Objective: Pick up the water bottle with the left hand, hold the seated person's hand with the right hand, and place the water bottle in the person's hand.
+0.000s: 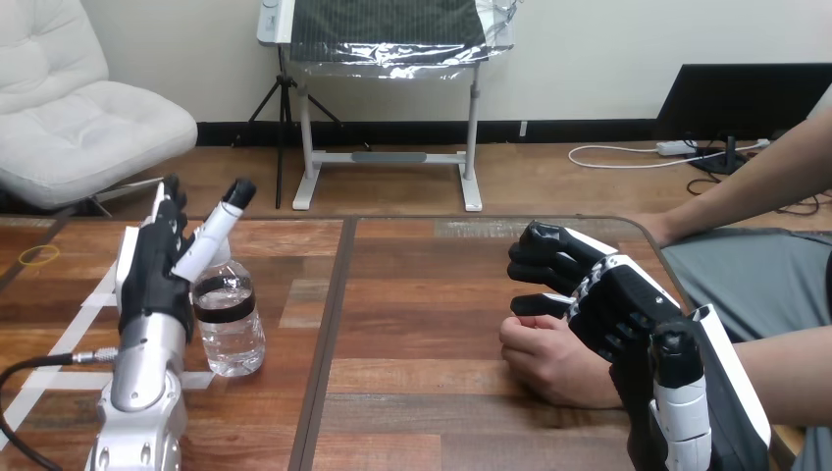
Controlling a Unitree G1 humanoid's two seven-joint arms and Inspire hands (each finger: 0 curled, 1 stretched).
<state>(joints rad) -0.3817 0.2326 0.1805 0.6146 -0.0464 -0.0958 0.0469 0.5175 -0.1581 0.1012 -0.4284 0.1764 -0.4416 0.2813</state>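
A clear water bottle (229, 332) with a dark band stands upright on the left part of the wooden table (422, 294). My left hand (155, 270) is right beside it on its left, open, fingers straight and pointing up, the thumb reaching over the bottle's top. At the right, the person's hand (552, 360) rests on the table as a loose fist. My right hand (608, 299) hangs over it from the right, fingers loosely bent and not closed round it, one of them close to its upper side.
The person's other arm comes in at the upper right, its hand (655, 229) at the table's far right edge. White tape strips (69, 339) and a yellow ring (39, 255) lie at the left. A dark seam (332, 324) splits the tabletop.
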